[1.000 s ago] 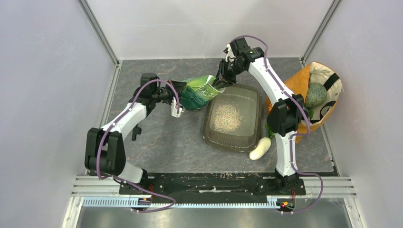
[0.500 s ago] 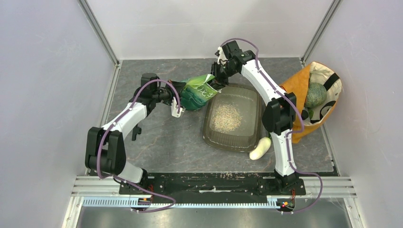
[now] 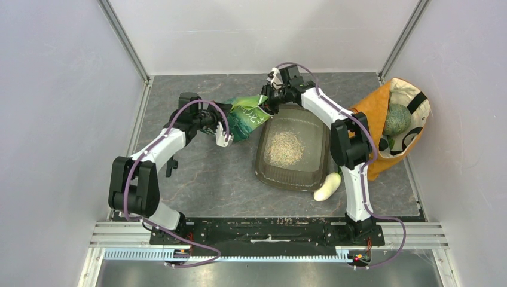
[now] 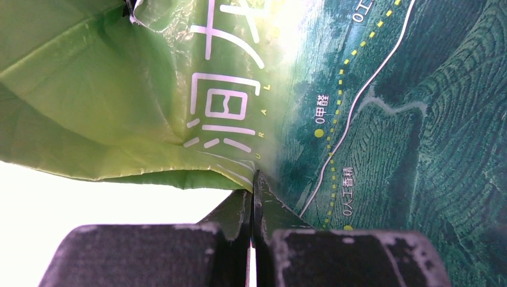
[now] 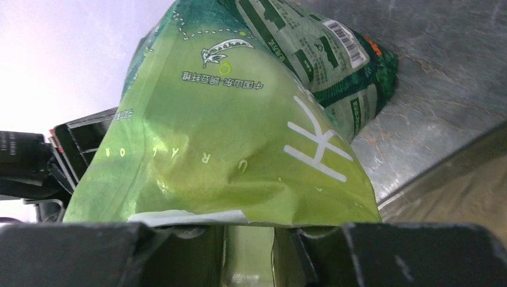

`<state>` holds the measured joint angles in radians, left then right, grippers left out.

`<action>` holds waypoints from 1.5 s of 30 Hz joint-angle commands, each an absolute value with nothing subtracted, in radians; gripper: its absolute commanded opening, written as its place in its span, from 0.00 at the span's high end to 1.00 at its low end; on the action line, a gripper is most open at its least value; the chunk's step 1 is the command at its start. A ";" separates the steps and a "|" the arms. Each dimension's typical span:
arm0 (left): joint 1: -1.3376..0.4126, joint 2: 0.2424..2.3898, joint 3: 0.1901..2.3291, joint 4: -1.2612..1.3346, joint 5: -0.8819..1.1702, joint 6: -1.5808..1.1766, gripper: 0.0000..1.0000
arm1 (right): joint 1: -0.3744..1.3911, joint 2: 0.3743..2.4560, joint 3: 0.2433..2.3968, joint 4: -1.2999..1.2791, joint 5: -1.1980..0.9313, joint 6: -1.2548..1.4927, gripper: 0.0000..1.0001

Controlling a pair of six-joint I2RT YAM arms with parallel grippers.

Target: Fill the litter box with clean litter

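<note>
Though a pale patch of litter [image 3: 285, 147] lies in the middle of the box [image 3: 308, 164] on the tabletop [image 3: 209, 173], much of the floor shows bare, so I judge the filling only partly done. Just beyond the box's far left corner the green bag [image 3: 246, 116] is held tilted. The left fingers [image 4: 236, 209] are clenched on its side edge and the right fingers [image 5: 412, 251] grasp a scoop's handle at its mouth. More pouring looks needed.

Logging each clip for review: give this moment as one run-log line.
left fingers: shut on green bag | right fingers: shut on scoop handle | bag: beside litter box far-left corner | clean litter: heap in box
</note>
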<state>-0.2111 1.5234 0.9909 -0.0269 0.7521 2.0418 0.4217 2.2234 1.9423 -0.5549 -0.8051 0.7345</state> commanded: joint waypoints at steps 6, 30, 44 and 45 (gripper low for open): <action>-0.239 1.506 1.025 0.052 0.839 2.129 0.98 | 0.442 2.150 1.773 0.135 -0.952 1.122 1.00; -0.189 1.521 1.035 0.072 0.811 2.085 0.98 | 0.317 1.938 1.536 0.248 -1.000 1.196 1.00; -0.187 1.550 1.055 0.118 0.852 2.039 0.98 | 0.176 1.766 1.265 0.342 -1.070 1.247 1.00; -0.187 1.552 1.052 0.136 0.861 2.021 0.98 | 0.169 1.757 1.251 0.352 -1.074 1.254 1.00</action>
<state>-0.1909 1.5459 1.0092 0.0216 0.7971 2.0426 0.1837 1.8374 1.2926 0.2348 -0.9939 1.2087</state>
